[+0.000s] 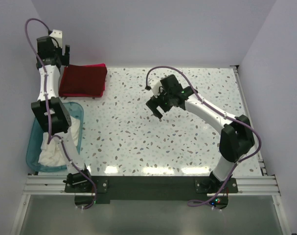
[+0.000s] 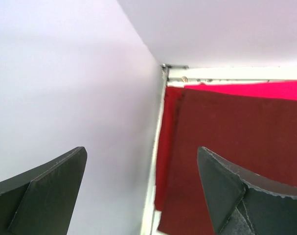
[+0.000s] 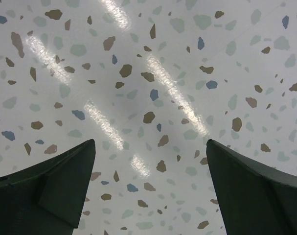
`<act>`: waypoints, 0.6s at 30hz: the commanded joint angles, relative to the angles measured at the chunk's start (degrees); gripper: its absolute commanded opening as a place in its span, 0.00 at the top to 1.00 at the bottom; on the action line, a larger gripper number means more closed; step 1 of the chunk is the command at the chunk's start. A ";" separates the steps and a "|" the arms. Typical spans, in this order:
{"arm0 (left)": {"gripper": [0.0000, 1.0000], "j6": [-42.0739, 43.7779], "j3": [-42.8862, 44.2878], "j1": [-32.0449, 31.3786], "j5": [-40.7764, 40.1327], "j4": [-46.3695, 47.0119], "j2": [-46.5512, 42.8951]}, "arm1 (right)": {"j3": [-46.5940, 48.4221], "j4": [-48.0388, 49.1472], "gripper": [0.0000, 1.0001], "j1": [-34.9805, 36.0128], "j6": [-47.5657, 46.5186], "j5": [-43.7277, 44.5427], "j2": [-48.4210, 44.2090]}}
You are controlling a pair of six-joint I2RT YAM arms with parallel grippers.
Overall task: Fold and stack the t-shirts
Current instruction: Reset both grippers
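Arms: two, bolted side by side at the near edge of the tabletop (image 1: 187, 142).
Left arm (image 1: 49, 81): one, reaching to the far-left corner, with its wrist beside the back-left corner of the shirt stack.
Left jaws: released and spread wide with nothing between them. The wrist view shows the corner wall (image 2: 65, 73) and the left edge of the stack.
Right arm (image 1: 207, 110): one, bent in toward the middle of the tabletop.
Right jaws: released and spread wide with nothing between them, poised over bare speckled surface and well apart from every shirt.
T-shirts, total: cannot tell, because the white ones lie in a heap.
Maroon t-shirt (image 1: 82, 81): one, folded flat into a rectangle in the far-left corner, on top of the stack.
Crimson-red t-shirt (image 2: 265, 90): one, folded and lying directly under the maroon one. Only a strip along the far edge and a sliver on the right side show.
White t-shirts (image 1: 55, 152): crumpled and unfolded inside the tub. The number cannot be told.
Tub (image 1: 33, 147): one, translucent blue, at the near-left of the tabletop, partly under the left arm and near the stack without touching it.
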 commanded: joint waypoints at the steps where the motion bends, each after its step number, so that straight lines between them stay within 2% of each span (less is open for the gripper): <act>1: 0.00 0.49 0.80 0.16 3.97 -1.19 -10.86 | 2.73 -0.76 0.01 -2.54 0.21 1.56 -3.74; 8: 0.00 -5.67 -5.35 -2.56 14.86 -11.30 -21.94 | 3.00 -4.35 0.01 -11.41 0.91 0.77 -9.27; 11: 0.00 -5.86 -10.88 -6.59 18.29 -13.93 -27.30 | 2.39 -6.64 0.01 -15.02 1.96 -0.28 -13.04; 14: 0.00 -4.10 -21.24 -13.09 21.37 -12.47 -34.41 | -0.60 -8.05 0.01 -21.07 2.49 -1.43 -16.30; 15: 0.00 -3.92 -27.53 -15.46 21.64 -11.49 -38.44 | -2.35 -8.32 0.01 -22.23 2.58 -1.87 -18.49; 18: 0.00 -4.44 -36.61 -22.05 20.24 -10.16 -42.33 | -6.82 -8.93 0.01 -25.13 2.93 -3.01 -22.71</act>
